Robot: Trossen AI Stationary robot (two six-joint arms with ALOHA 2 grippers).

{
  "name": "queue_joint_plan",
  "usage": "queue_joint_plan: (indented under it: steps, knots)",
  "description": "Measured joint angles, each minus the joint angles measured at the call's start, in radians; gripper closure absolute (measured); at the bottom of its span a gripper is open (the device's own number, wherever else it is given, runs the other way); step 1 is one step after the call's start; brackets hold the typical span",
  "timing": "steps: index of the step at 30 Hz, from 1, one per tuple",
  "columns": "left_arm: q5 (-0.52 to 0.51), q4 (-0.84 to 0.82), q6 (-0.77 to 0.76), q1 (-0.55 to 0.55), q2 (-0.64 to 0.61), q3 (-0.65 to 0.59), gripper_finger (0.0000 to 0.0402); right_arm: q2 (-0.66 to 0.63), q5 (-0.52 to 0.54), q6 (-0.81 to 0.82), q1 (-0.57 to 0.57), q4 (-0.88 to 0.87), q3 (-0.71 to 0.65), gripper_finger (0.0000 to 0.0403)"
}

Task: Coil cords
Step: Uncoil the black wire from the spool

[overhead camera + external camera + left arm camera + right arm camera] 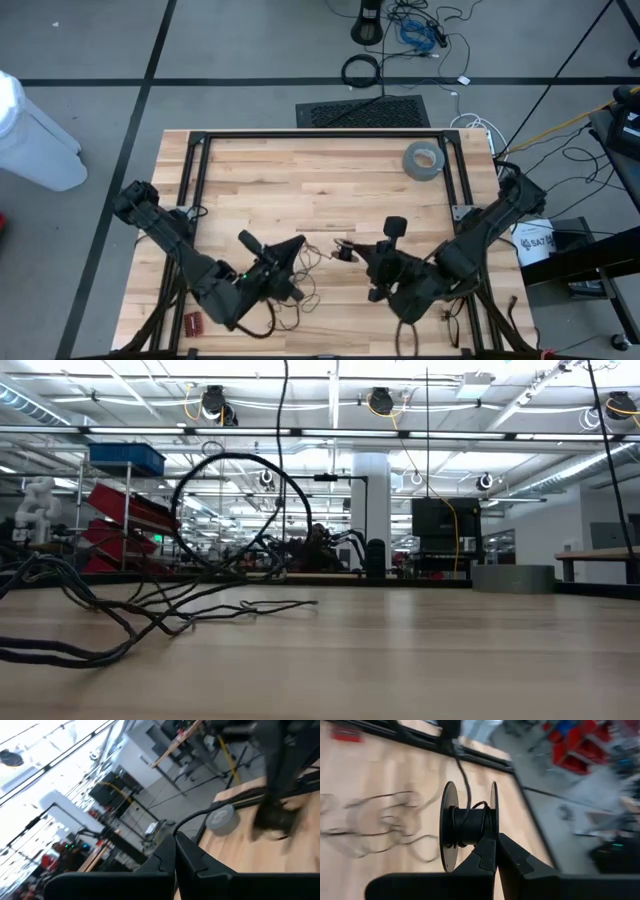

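Note:
The cord is a thin black wire. Part of it is wound on a small black spool (467, 826) with two round flanges. The rest lies in loose loops on the table (300, 298) near the front edge, and in the low view the cord (140, 615) rises from there in a tall loop (235, 510). My right gripper (352, 252), at the table's middle, is shut on the spool (343, 250). My left gripper (300, 244) is just left of it, shut on the cord. A span of cord (465, 775) runs between spool and left gripper. My left gripper pinches the cord (176, 833) between its two shut fingers, held about level above the table. From the fingers the cord arches away toward the right arm, clear of the table. My right gripper pinches the rim of one spool flange (493, 836) between its fingertips, slanting down. The spool is lifted clear, its axis lying across the fingers.
A grey tape roll (424, 158) lies at the far right of the table. A small red object (193, 322) sits near the front left corner. A black frame (320, 135) runs round the table's far and side edges.

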Motion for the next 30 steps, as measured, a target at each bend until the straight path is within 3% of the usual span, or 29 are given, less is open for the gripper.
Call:
queue_joint_plan:
  steps: [6,12,21,30]
  knots:
    - [0.08,0.014,0.01,-0.049,0.0,0.019,0.0401,0.076,0.183,-0.039,-0.058,0.001,0.0,0.0403]
    - [0.176,0.026,0.004,-0.064,0.0,0.019,0.0401,0.093,0.274,-0.115,-0.14,0.005,0.0,0.0403]
    - [0.274,0.002,-0.067,-0.06,0.001,0.019,0.0401,0.034,0.256,-0.321,-0.266,0.166,0.0,0.0403]
    - [0.303,-0.137,-0.161,-0.021,0.001,0.019,0.0401,-0.073,0.081,-0.595,-0.345,0.526,0.0,0.0403]
